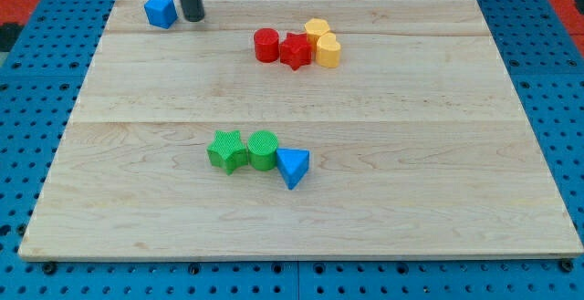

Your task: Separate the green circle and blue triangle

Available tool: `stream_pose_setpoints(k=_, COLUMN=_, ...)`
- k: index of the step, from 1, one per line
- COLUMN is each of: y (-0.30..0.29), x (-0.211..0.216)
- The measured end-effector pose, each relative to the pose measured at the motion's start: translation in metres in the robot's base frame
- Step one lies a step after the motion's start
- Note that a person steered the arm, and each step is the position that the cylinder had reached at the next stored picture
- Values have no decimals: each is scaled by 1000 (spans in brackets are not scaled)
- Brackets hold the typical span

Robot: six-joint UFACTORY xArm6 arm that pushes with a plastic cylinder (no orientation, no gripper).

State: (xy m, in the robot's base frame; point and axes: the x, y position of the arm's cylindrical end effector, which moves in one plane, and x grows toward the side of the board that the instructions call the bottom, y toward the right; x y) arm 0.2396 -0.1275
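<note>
The green circle (263, 149) lies a little below the board's middle. The blue triangle (292, 166) touches it on its lower right side. A green star (226, 150) touches the circle on its left, so the three form a row. My tip (193, 16) rests on the board near the view's top left, far above this row and just to the right of a blue cube (161, 11).
A red cylinder (265, 45), a red star (295, 50) and two yellow blocks (323, 44) sit bunched together near the view's top centre. The wooden board (438, 172) lies on a blue pegboard table (27, 154).
</note>
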Motion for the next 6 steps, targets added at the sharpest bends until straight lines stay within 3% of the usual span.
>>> stream_pose_setpoints(k=1, y=42, x=19)
stream_pose_setpoints(k=2, y=45, x=94)
stream_pose_setpoints(k=3, y=64, x=128)
stream_pose_setpoints(k=4, y=149, x=135)
stream_pose_setpoints(k=5, y=178, x=200)
stream_pose_setpoints(k=6, y=171, x=247)
